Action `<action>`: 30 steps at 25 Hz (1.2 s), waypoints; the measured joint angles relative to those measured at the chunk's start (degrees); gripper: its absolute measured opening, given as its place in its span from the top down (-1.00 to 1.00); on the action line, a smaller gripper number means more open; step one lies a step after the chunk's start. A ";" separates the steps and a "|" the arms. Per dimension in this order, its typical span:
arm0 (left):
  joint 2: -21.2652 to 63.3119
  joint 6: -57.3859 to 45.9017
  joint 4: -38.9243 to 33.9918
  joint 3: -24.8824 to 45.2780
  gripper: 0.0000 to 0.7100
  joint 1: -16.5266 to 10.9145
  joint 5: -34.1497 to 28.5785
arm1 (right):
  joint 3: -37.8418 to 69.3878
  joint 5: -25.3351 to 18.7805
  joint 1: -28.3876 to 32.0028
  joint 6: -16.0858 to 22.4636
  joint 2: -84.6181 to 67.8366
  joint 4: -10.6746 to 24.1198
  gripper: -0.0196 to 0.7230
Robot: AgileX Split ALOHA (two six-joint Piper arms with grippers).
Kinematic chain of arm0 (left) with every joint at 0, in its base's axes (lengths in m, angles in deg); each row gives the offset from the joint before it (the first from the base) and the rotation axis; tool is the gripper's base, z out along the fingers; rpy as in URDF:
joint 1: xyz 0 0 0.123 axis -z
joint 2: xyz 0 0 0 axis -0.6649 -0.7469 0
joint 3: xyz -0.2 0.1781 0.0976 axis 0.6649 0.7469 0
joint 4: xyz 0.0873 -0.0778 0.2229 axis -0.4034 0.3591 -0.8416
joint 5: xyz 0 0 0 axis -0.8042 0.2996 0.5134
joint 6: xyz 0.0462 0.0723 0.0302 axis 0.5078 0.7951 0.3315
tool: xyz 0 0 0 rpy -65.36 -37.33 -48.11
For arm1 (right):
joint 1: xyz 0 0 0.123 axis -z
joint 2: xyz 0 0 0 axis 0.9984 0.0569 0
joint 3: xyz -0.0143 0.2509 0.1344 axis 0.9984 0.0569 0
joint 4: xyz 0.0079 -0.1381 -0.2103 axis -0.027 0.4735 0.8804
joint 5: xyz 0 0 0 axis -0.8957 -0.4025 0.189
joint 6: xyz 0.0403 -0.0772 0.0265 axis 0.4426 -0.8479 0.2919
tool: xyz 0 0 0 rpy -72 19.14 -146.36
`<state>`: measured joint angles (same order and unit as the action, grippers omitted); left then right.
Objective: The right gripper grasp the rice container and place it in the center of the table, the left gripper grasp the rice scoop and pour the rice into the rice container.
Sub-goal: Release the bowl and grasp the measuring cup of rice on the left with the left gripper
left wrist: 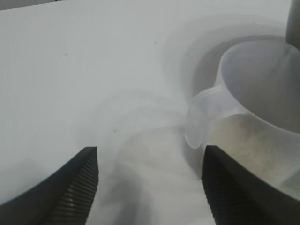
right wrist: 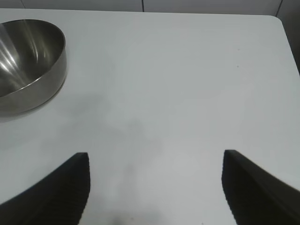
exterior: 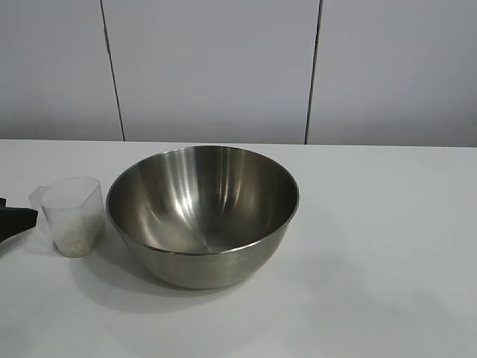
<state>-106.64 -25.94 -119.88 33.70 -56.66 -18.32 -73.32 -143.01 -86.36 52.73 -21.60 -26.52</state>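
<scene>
White surface point(exterior: 387, 246) carries a large shiny steel bowl point(exterior: 203, 212); touching its left, a clear plastic cup point(exterior: 73, 215) of rice point(exterior: 77, 237). Left gripper point(left wrist: 150, 187) spread beside cup; right gripper point(right wrist: 154, 187) spread, well apart.

Behind my station stands a plain pale grey panelled wall point(exterior: 216, 67), divided by two thin dark vertical seams point(exterior: 112, 71). Lighting is even and diffuse, casting soft shadows on the plain white flat desk point(exterior: 387, 246).

Clear rice container point(exterior: 203, 216), white table point(exterior: 387, 246)

Level front view; 2 close wrist views
</scene>
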 joint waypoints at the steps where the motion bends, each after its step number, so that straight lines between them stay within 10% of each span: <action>1: 0.00 -1.08 0.05 0.00 -0.31 0.00 -0.33 | 0.00 0.00 0.00 0.00 0.00 0.00 -0.50; 30: 0.00 -2.63 -3.05 -2.44 -0.29 2.51 -5.06 | 0.00 0.00 0.00 0.00 0.00 0.00 -0.50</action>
<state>-106.64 -28.57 -122.93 31.27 -54.15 -23.38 -73.32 -143.01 -86.36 52.73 -21.60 -26.52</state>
